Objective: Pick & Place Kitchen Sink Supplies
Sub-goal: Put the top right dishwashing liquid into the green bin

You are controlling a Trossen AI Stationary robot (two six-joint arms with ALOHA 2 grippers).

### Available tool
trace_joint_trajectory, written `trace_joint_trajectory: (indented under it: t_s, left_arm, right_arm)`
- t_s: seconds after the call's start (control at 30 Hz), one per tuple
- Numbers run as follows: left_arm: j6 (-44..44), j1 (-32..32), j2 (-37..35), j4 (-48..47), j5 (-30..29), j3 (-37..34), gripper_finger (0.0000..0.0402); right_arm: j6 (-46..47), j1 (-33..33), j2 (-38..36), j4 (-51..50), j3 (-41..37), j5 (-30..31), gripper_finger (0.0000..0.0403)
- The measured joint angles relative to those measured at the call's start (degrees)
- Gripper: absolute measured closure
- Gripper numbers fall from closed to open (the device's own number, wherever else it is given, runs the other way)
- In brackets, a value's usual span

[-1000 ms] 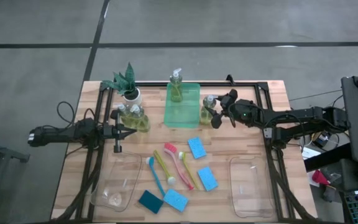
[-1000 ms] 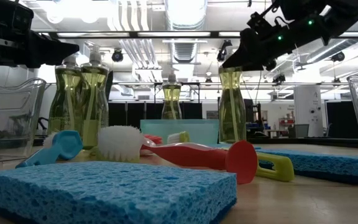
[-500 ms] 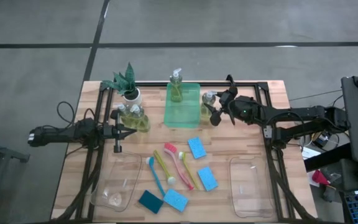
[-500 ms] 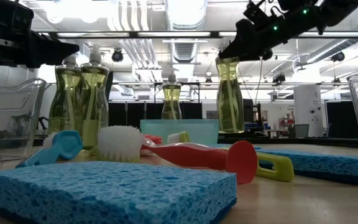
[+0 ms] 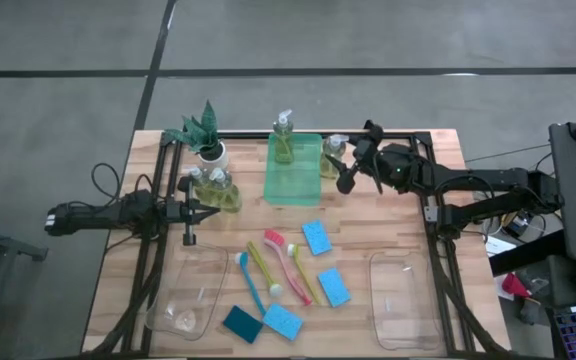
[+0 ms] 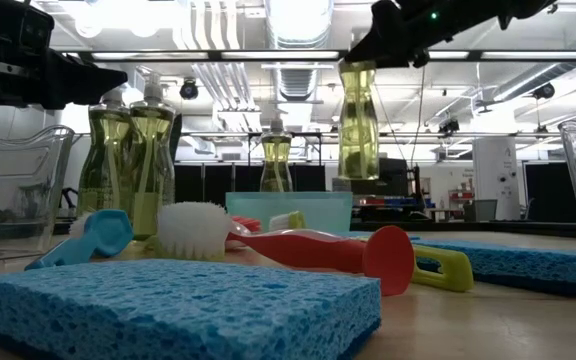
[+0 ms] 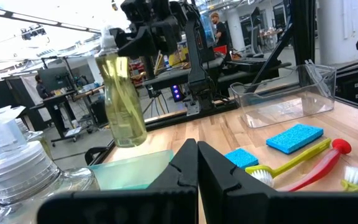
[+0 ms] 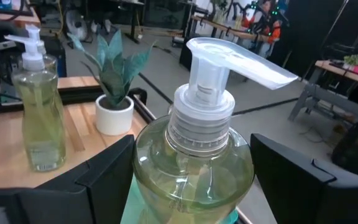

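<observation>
Over the wooden desk [image 5: 388, 235], the right claw [image 5: 342, 172] is gripping a clear pump bottle [image 6: 358, 120], yellow-green soap glowing, seemingly hanging airborne; left claw [image 5: 190, 212] sitting pinched together.

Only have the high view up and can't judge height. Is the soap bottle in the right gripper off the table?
Observer: Yes. In the low view the soap bottle hangs in the air, with its base above the rim of the green tray.
Operator: Where is the grip on it?
Observer: The right wrist view shows the right gripper with one finger on each side of the bottle's body, below the pump collar.
Operator: Is the left arm holding anything?
Observer: No. In the left wrist view the left gripper has its fingers closed together with nothing between them.
</observation>
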Motion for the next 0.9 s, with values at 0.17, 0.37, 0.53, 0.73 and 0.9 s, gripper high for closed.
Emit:
trace_joint_trajectory:
  t_s: [0.17, 0.37, 0.53, 0.73, 0.9]
  left_arm:
    - [0.0, 0.0, 0.0, 0.0, 0.0, 0.0, 0.0401]
    - [0.0, 0.0, 0.0, 0.0, -0.1, 0.0, 0.0401]
    - [0.0, 0.0, 0.0, 0.0, -0.2, 0.0, 0.0401]
    - [0.0, 0.0, 0.0, 0.0, -0.2, 0.0, 0.0401]
    - [0.0, 0.0, 0.0, 0.0, -0.2, 0.0, 0.0401]
  right_arm:
    - [0.7, -0.7, 0.3, 2.1, 0.1, -0.2, 0.0111]
    - [2.4, -1.5, 4.3, 6.9, 0.1, -0.8, 0.0113]
    - [1.3, -2.7, 8.7, 11.0, 1.3, -0.7, 0.0111]
    - [1.0, -4.4, 14.8, 11.4, 6.2, -1.1, 0.0111]
    - [0.0, -6.0, 19.8, 11.1, 9.7, -1.8, 0.0112]
